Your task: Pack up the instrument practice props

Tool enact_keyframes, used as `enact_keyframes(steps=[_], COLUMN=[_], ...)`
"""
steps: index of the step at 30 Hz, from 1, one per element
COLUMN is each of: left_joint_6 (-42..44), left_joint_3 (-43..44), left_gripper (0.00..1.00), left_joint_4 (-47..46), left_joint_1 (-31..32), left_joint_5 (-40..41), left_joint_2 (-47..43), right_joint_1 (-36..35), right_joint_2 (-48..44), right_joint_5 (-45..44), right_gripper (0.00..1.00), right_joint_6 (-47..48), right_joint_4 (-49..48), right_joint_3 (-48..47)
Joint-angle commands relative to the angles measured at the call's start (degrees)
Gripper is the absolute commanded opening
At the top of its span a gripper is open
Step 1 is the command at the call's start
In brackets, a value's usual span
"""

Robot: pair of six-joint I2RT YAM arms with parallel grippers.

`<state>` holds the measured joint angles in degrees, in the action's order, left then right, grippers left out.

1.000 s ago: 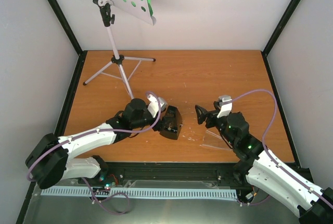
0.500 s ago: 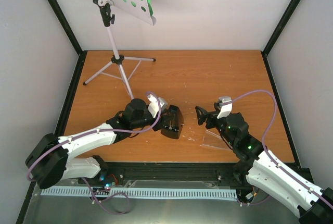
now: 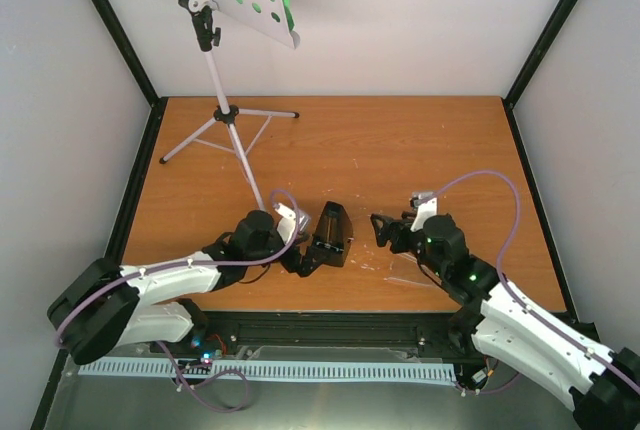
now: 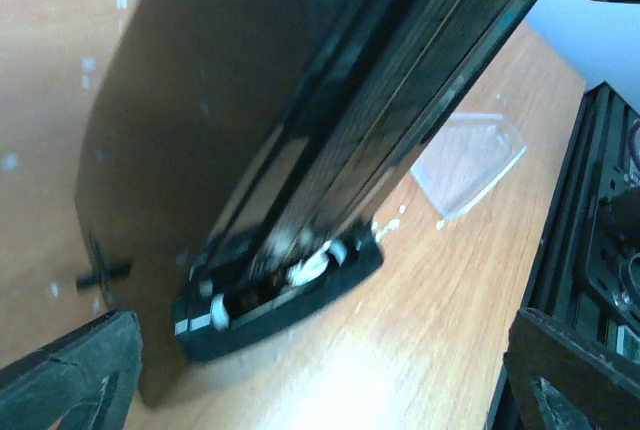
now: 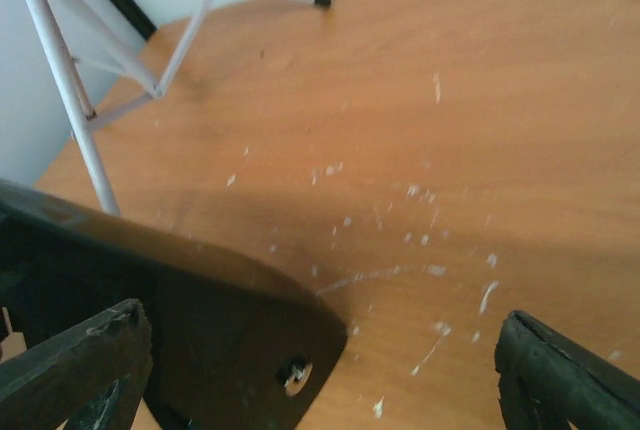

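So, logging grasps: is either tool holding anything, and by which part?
Nothing held. The left tool and right tool both stand open near the metronome.

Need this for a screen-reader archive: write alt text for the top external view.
A small black pyramid metronome sits on a brown wooden table between the left gripper, its open fingers close beside it, and the open right gripper further off. A pale perforated music stand on silver tripod legs stands back left.

Robot lab cell — white walls (image 3: 400, 30), black frame (image 3: 555, 25).
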<state>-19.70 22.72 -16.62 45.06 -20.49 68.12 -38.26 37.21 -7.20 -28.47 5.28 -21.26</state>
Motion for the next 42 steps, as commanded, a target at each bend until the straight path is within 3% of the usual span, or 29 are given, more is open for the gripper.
enact_keyframes(steps=[1,12,20,26,30,36,37,42], left_joint_6=[-6.4,-0.9,-1.5,-1.8,4.7,12.5,14.7,18.0], left_joint_3=[-2.1,3.3,2.6,0.7,7.2,21.4,27.0,34.7], left_gripper=[0.99,0.97,0.97,0.97,0.95,0.80,0.74,0.68], left_joint_4=[-5.2,-3.0,-4.2,-0.8,5.4,11.2,10.7,9.6], left_joint_1=[0.1,0.2,0.2,0.7,5.5,15.9,18.3,18.9], left_joint_5=[-1.9,-5.9,-7.3,1.9,2.7,2.5,1.0,-4.0], left_joint_2=[1.1,9.3,7.6,-3.9,-8.8,6.4,13.6,27.4], right_joint_1=[0.2,0.1,0.1,3.3,11.0,25.6,28.4,29.1], right_joint_2=[6.0,27.8,36.0,30.2,21.9,11.2,10.4,4.3], right_joint_5=[7.8,14.4,9.7,1.8,0.6,3.2,2.1,-8.0], right_gripper=[0.90,0.78,0.78,0.94,0.99,1.00,1.00,1.00], right_joint_6=[-6.2,-5.9,-3.9,-3.2,-1.3,2.7,2.9,-0.2], right_joint_4=[-0.4,-8.4,-8.6,1.5,9.7,17.2,21.2,26.2], right_joint_3=[1.3,-5.6,-12.1,-13.5,-12.9,-13.0,-14.7,-15.8])
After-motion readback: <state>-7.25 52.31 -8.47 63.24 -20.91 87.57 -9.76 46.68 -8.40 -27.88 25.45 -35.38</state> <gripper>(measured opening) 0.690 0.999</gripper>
